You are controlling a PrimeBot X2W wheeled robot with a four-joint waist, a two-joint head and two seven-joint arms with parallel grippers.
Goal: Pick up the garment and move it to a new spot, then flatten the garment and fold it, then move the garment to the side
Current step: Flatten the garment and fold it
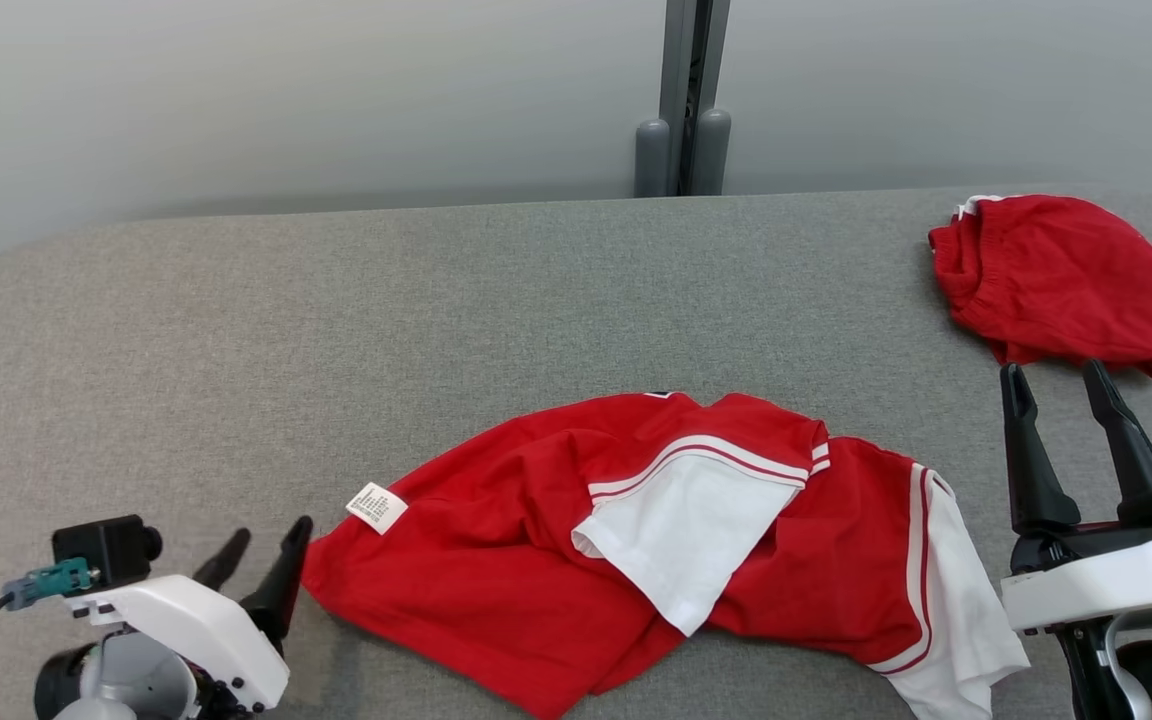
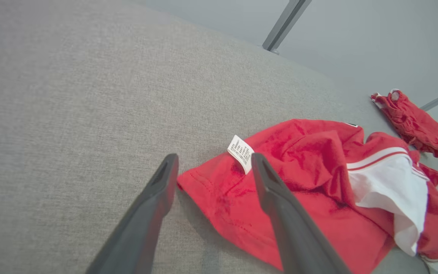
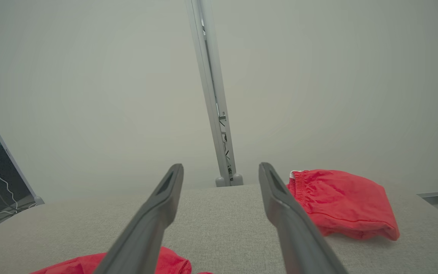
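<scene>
1. Red-and-white jersey [image 1: 636, 540] lies rumpled at the near middle of the grey worktop [image 1: 336, 320], with a white sleeve flopped across its red body.
2. Left end effector [image 1: 271, 530] is spread wide, empty, right at the jersey's left hem corner. In the left wrist view one finger is over the fabric and the other over bare worktop.
3. Right end effector [image 1: 1053, 370] is also wide open and empty. It hovers past the jersey's right edge, just short of the red shorts [image 1: 1061, 280].
4. Looks like flattening time. Pinch that hem corner low and catch a single layer.
5. Right side should take the opposite white-trimmed edge, then both draw apart evenly.
6. White care label [image 2: 242, 152] sits by the left fingers, its print too small to read. No brand shows.
</scene>
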